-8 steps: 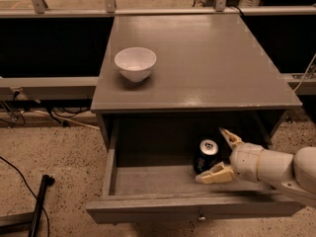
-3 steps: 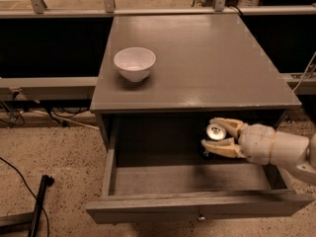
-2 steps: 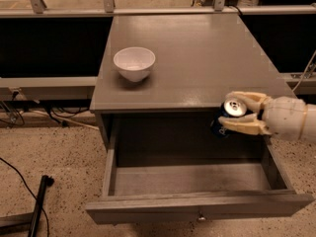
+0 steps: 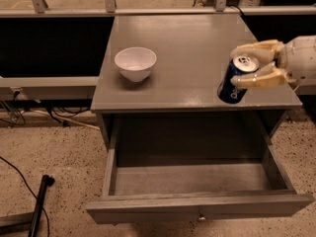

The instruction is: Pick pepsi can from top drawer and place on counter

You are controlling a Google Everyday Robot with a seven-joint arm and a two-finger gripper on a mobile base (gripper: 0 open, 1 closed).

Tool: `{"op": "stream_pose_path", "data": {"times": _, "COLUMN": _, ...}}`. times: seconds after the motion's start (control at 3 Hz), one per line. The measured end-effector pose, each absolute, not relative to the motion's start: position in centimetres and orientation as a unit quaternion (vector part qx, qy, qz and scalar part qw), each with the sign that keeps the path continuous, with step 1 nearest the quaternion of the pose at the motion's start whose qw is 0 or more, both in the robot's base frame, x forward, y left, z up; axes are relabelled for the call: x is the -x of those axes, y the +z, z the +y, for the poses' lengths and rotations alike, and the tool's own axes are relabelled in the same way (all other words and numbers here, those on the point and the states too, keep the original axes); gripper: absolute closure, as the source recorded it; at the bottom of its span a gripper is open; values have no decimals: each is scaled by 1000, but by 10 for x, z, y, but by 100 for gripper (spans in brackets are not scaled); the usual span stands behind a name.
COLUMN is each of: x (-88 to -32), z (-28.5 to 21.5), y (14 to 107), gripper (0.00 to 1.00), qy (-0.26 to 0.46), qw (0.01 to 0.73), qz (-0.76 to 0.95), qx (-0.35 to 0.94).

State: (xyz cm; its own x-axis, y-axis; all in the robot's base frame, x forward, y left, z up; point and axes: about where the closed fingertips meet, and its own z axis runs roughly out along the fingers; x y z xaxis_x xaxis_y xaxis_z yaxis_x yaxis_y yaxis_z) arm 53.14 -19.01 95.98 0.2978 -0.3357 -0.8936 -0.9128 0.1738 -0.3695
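Observation:
The pepsi can [image 4: 232, 85], dark blue with a silver top, is held tilted over the front right part of the counter [image 4: 187, 48], its bottom still well clear of the surface. My gripper [image 4: 246, 65] comes in from the right and is shut on the can's upper part, one cream finger [image 4: 254, 49] behind it and one in front. The top drawer [image 4: 197, 181] stands pulled open below, and its inside is bare.
A white bowl [image 4: 135, 63] sits on the counter's left side. A metal rail [image 4: 148, 10] runs behind the cabinet. Black cables and a dark bar [image 4: 39, 201] lie on the speckled floor at the left.
My gripper has lifted the can out of the drawer, up past the counter's front edge, and brought it over the counter's front right part. The drawer is now empty.

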Motion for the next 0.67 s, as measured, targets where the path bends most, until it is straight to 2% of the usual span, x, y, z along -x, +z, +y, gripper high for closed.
{"op": "stream_pose_path", "data": {"times": 0.33, "x": -558, "z": -186, "y": 983, "gripper": 100, "qy": 277, "qw": 537, "qz": 523, "qx": 602}}
{"op": "stream_pose_path", "data": {"times": 0.67, "x": -624, "z": -196, "y": 977, "gripper": 100, "qy": 288, "qw": 522, "qz": 573, "qx": 563}}
